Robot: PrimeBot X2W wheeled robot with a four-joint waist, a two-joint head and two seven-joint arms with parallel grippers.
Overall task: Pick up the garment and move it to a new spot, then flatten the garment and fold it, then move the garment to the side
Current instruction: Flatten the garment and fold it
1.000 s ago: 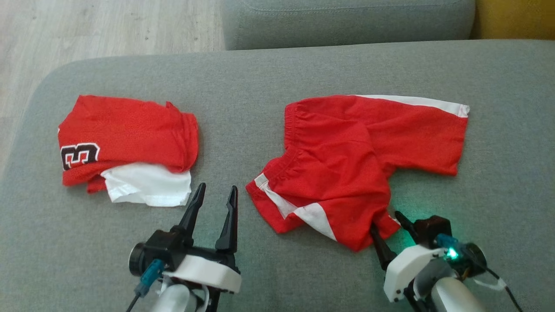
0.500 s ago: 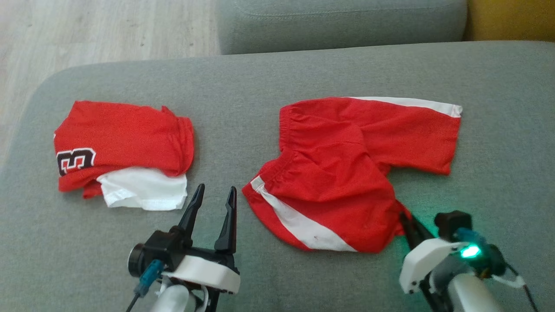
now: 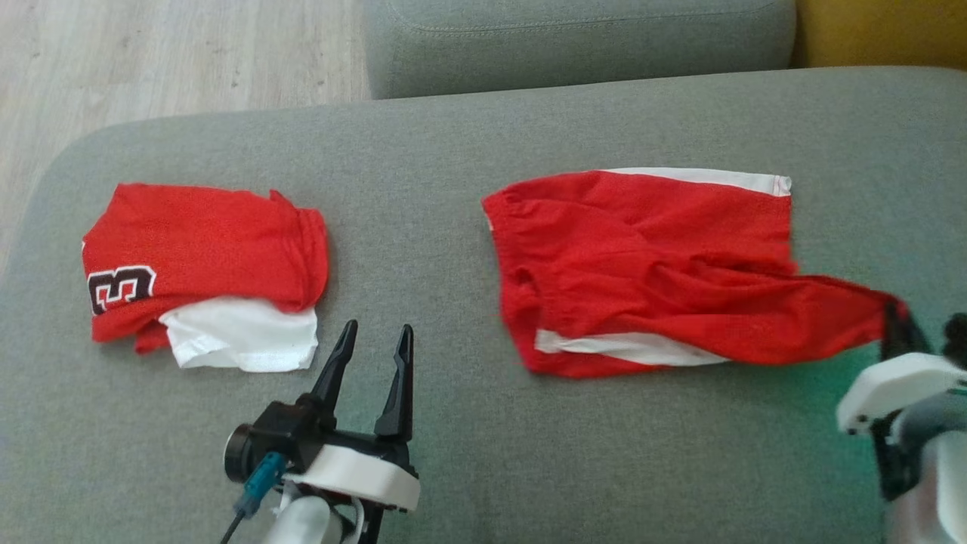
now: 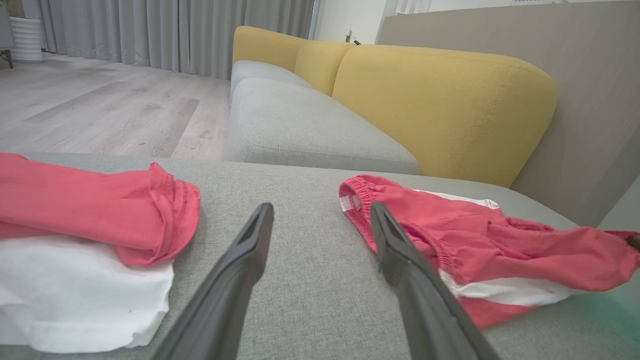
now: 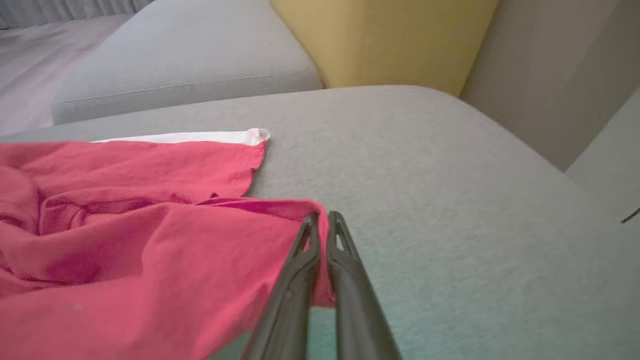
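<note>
We have just grabbed hold. A second ago our right tool (image 5: 323, 217) was apart, with its fingers around the bottom corner of the red shorts (image 3: 642, 257). Now its two fingers are pressed together on that corner, and a bit of red cloth is pinched between them. The left tool (image 3: 376, 336) has not changed. Its fingers stay apart, it holds nothing, and it waits just beside the folded red jersey (image 3: 204, 242), on the side nearest us.

The shorts look different too. Before, one leg pointed down toward us, all bunched up. Now we are pulling that leg out sideways, away from the jersey, and it stretches in a long point to our right tool. The pulled corner looks lifted a little off the grey sofa seat (image 3: 453, 453). The rest of the shorts lies on the seat, well apart from the jersey, with the waistband end closest to the jersey. The white stripe (image 3: 627, 346) on the near leg is now a thin flat line, not a slanted band.

The whole head view has slid a little, so the jersey only seems to have moved. That is our whole body shifting against the seat.

What does this mean? We think the picking up has begun. The grip is only on a small corner, so it could slip. The cloth is wrinkled, so the flattening and folding are not done yet.
</note>
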